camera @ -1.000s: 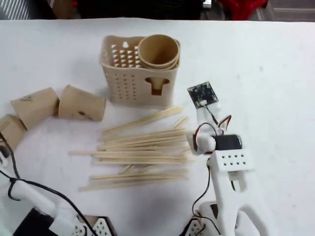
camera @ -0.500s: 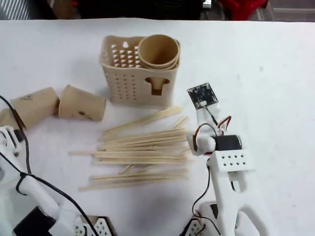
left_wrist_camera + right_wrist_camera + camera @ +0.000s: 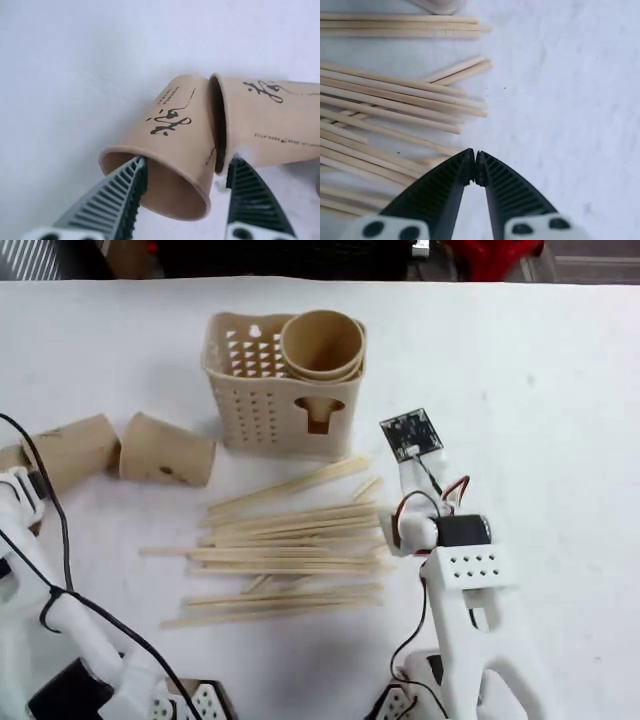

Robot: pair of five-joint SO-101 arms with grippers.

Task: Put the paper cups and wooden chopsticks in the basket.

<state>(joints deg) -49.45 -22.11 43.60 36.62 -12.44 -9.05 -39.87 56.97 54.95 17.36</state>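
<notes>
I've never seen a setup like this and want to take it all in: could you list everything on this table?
table: one, white, under everything.
basket: one, beige, perforated, upright at the far middle.
nested cups: at least two, brown, stacked upright in one end of the basket.
loose cups: apparently three, brown, on their sides left of the basket.
chopsticks: overlapping pile, uncounted, pale wood, in front of the basket.
left gripper: black fingers, open at a lying cup's mouth.
right gripper: black fingers, shut, beside the chopsticks' ends.
</notes>
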